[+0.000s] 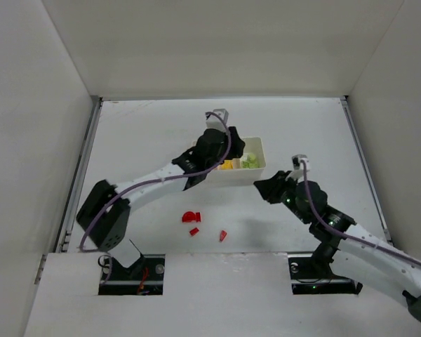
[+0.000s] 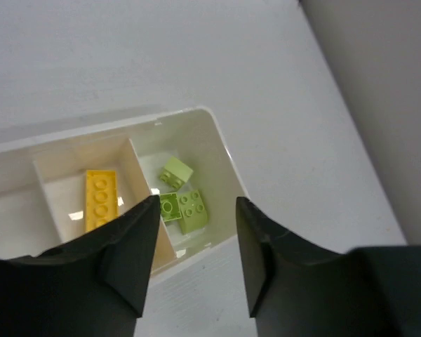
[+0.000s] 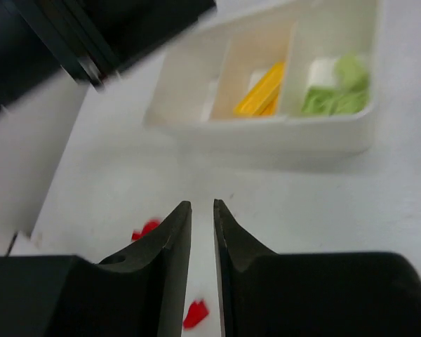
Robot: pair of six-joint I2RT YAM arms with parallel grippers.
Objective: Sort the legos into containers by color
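Overhead, tray (image 1: 260,160) partly under left gripper (image 1: 229,149); leftmost compartment unseen.

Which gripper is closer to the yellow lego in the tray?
Left. The left gripper hovers over the tray, beside the yellow lego; the right gripper is off the tray, on its near side.

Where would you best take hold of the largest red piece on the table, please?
Likely from straight above: the largest red piece lies low on the table, apart from two smaller red pieces. Its far edge looks rounded, so pinch across its straighter sides; finer detail is unclear.
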